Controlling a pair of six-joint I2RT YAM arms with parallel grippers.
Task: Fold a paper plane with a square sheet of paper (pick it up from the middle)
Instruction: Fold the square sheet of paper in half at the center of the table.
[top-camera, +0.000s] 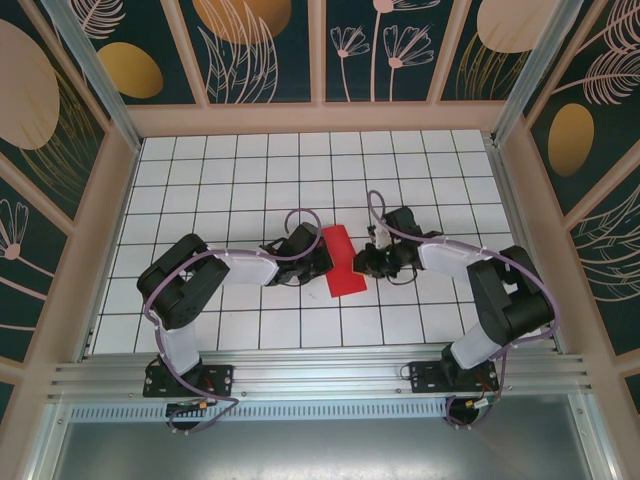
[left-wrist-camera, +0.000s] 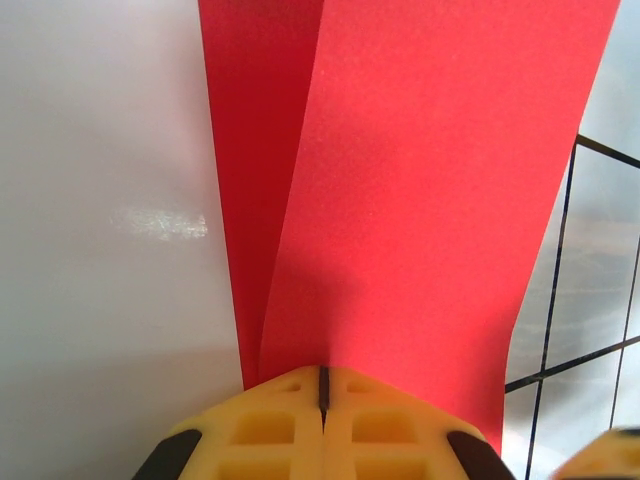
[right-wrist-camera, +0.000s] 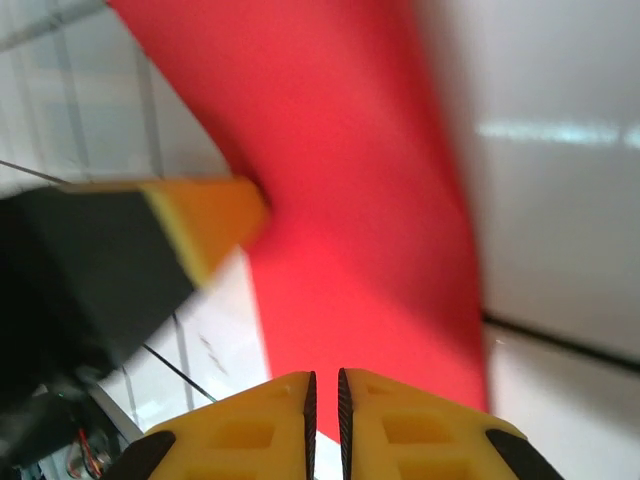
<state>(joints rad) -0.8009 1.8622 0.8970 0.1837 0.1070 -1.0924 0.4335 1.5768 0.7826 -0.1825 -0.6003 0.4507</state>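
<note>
The square sheet of paper (top-camera: 341, 262) is bright red and folded into a wedge, lying mid-table between both arms. My left gripper (top-camera: 322, 258) is at its left edge. In the left wrist view the left gripper (left-wrist-camera: 323, 385) is shut on the paper (left-wrist-camera: 420, 200), whose upper layer lifts off a lower strip. My right gripper (top-camera: 363, 262) is at the paper's right edge. In the right wrist view the right gripper (right-wrist-camera: 324, 385) stands a narrow slit open over the paper (right-wrist-camera: 360, 200), with nothing between the pads. A paper plane is out of view.
The white gridded table (top-camera: 250, 190) is walled by wooden rails (top-camera: 320, 118) at the back and both sides. A yellow fingertip of the left gripper (right-wrist-camera: 205, 225) shows blurred across the paper from the right gripper. Open tiles lie behind and in front of the paper.
</note>
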